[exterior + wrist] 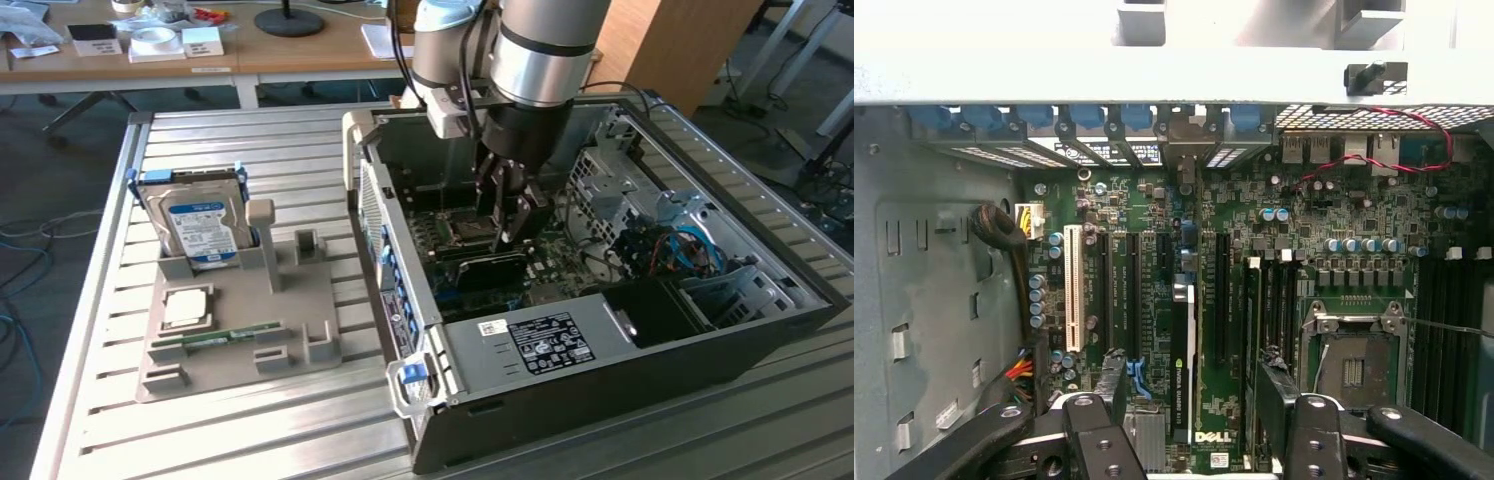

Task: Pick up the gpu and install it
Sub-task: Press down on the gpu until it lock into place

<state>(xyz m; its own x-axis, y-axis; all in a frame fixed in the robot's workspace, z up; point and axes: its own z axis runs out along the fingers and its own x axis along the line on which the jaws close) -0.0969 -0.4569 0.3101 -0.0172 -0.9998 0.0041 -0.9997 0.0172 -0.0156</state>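
Motherboard (1254, 260) below; fingers (1279, 395) spread astride seated gpu (1184, 350).

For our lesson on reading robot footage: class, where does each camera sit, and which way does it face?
Exterior view: off the arm, above the table, looking down into the open computer case; the arm and gripper show.
Wrist view: on the wrist, facing the motherboard; open black fingers show, astride the seated gpu.
Shared: motherboard, gripper.
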